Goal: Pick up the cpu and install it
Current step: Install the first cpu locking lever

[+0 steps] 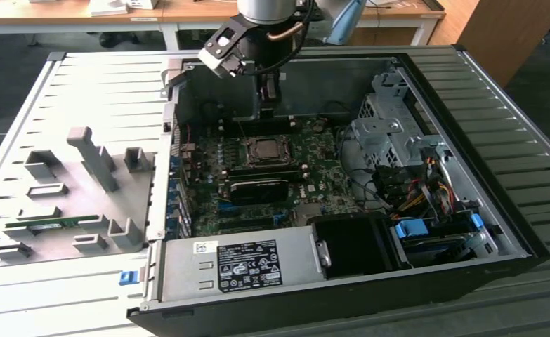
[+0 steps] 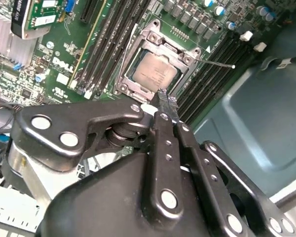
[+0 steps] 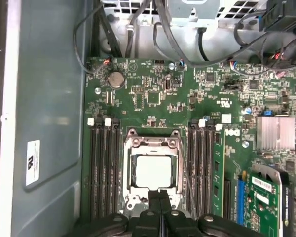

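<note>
I see small square silvery-grey cpu point(image 3: 153, 171) seated in dark-framed socket point(image 3: 153, 142); black gripper point(image 3: 160, 196) pressed together, empty, above. Risk: unlatched frame, chip shifts.

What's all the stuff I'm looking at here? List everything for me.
computer case: one, black, open on the slatted table.
circuit board: one, green, on the case floor.
cpu: one, silvery, seated in the socket.
socket: one, dark-framed, mid-board.
power supply: one, grey with a black label, at the case's near edge.
grey holder: one, outside the case on the exterior view's left.
memory stick: one, green, lying in that holder.
gripper: one, black, shut, empty, above the socket.
</note>
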`<state>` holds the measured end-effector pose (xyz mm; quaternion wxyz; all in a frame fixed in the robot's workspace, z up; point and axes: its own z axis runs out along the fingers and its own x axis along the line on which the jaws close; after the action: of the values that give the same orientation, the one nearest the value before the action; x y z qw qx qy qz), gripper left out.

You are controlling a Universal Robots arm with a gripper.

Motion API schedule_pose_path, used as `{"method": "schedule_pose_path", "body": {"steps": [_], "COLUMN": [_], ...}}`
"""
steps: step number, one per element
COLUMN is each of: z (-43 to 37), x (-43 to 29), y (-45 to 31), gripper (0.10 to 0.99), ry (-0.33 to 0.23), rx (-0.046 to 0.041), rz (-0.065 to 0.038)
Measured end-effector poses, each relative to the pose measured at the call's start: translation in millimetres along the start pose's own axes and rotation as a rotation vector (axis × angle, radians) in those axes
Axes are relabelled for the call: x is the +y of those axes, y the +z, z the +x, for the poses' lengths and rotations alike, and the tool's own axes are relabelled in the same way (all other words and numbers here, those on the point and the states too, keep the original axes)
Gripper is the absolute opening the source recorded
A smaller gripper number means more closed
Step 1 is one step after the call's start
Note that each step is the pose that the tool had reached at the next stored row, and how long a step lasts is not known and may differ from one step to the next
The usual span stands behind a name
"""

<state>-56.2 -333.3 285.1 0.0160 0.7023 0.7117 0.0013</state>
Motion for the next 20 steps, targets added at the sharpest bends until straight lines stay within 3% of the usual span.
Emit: {"method": "schedule_pose_path", "body": {"steps": [20], "z": [0.0], "x": [-0.1], "y": [0.7], "gripper": [0.106], "ry": [-0.328], "rx": [0.0078], "rz": [-0.007]}}
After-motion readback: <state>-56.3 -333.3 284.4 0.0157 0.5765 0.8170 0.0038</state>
